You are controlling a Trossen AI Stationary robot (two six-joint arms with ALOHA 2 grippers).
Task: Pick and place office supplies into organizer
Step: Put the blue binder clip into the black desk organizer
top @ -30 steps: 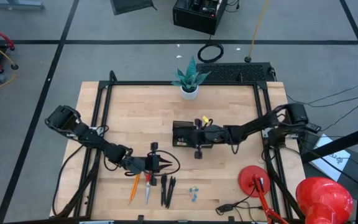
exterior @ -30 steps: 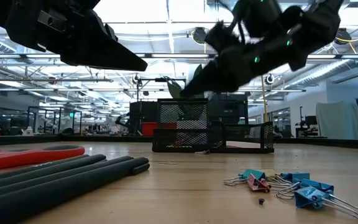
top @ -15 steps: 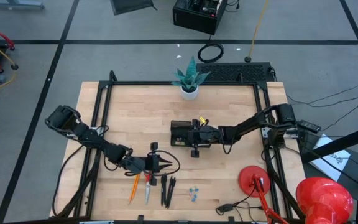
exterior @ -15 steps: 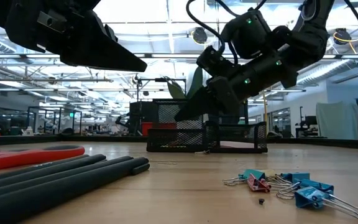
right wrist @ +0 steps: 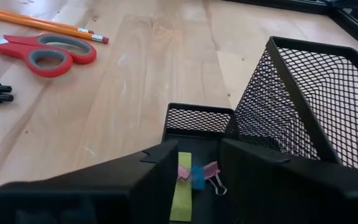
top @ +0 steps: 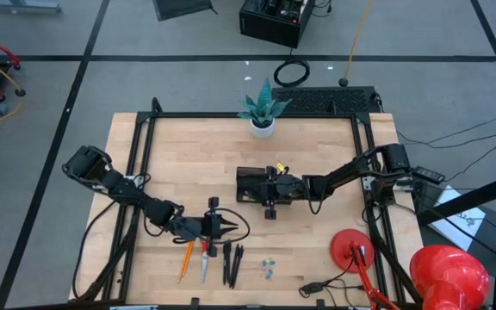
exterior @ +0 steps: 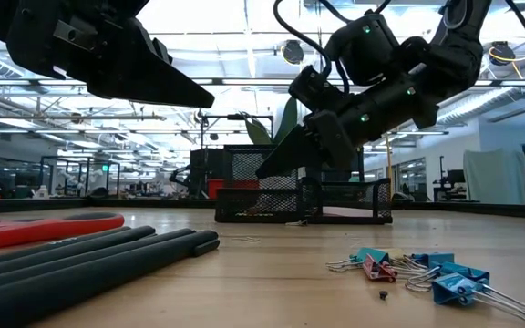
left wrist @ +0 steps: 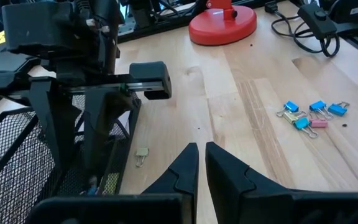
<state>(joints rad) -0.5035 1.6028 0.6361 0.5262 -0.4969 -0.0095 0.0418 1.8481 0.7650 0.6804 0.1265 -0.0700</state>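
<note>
Right arm stretches in from right edge to frame centre in the high view, right gripper (top: 263, 191) over the black mesh organizer (top: 250, 184), fingers parted, nothing held; a yellow strip (right wrist: 181, 194) and small clips (right wrist: 205, 174) lie in the compartment below it. Left arm bends in from the left, left gripper (top: 227, 226) at lower centre, fingers nearly together and empty, just above the orange pencil (top: 184, 259), red-handled scissors (top: 204, 259) and black pens (top: 231, 263). Blue clips (top: 269, 266) lie right of the pens. Versus a second ago, right gripper and organizer sit slightly further left and its fingers are wider; left arm unchanged
</note>
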